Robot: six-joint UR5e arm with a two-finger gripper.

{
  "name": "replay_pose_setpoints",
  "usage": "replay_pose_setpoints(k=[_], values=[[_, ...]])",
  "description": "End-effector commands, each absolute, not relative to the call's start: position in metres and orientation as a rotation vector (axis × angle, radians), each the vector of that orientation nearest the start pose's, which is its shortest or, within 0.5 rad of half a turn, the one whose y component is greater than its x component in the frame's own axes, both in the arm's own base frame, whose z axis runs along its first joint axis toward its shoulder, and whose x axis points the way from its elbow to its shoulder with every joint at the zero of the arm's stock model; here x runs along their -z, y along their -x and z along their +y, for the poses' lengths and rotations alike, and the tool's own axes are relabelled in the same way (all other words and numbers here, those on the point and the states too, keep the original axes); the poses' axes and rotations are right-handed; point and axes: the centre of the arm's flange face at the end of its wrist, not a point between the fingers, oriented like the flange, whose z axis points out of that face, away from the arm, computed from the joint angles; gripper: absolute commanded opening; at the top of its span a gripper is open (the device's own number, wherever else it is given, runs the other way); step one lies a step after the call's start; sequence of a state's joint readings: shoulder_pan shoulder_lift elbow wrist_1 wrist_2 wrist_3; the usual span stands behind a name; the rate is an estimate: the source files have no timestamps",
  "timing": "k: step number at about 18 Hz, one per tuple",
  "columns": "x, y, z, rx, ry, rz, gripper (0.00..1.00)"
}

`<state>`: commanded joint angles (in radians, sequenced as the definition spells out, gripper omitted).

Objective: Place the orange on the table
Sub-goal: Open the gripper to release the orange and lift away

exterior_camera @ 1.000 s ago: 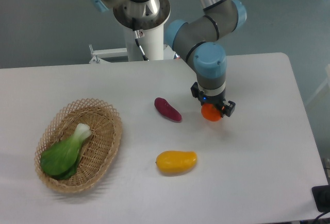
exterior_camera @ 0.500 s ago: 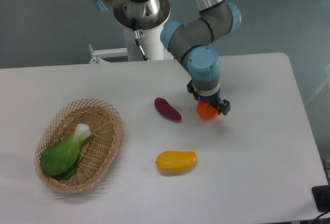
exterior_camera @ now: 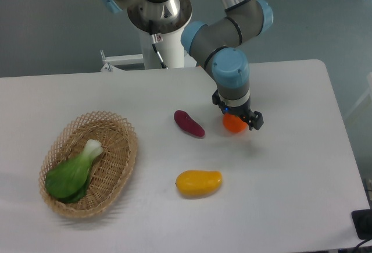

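The small round orange (exterior_camera: pixel 233 125) sits between the fingers of my gripper (exterior_camera: pixel 236 121), which points straight down and is opening to release it. The fruit hangs very low over the white table (exterior_camera: pixel 290 166), right of centre; I cannot tell whether it touches the surface. The wrist and blue joint cap above hide the top of the orange and most of the fingers.
A purple sweet potato (exterior_camera: pixel 189 123) lies just left of the gripper. A yellow-orange mango-like fruit (exterior_camera: pixel 199 182) rests nearer the front. At the left stands a wicker basket (exterior_camera: pixel 123 159) holding a green bok choy (exterior_camera: pixel 72 171). The robot's base is at the back edge.
The gripper with the orange shifted slightly left and back over the last second, then edged right a little. Nothing else moved.
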<state>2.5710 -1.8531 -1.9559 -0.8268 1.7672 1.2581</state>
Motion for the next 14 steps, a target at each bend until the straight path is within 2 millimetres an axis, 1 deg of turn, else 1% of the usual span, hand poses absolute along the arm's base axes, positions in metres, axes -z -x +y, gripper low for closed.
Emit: replay_pose_setpoints(k=[2,3,4,5,8,9,10,14], values=[[-0.244,0.396,0.382,-0.271,3.236,0.374,1.0],[-0.263,0.41,0.389,-0.331,3.171,0.331,1.0],[-0.274,0.422,0.393,-0.331,3.114,0.305,1.0],[-0.288,0.442,0.394,-0.33,3.046,0.256,1.0],[-0.304,0.468,0.393,-0.355,2.998,0.224,1.0],[-0.303,0.475,0.393,-0.358,2.998,0.228,1.0],[-0.307,0.48,0.395,-0.367,2.996,0.233,1.0],[-0.312,0.484,0.397,-0.366,3.003,0.286,1.0]])
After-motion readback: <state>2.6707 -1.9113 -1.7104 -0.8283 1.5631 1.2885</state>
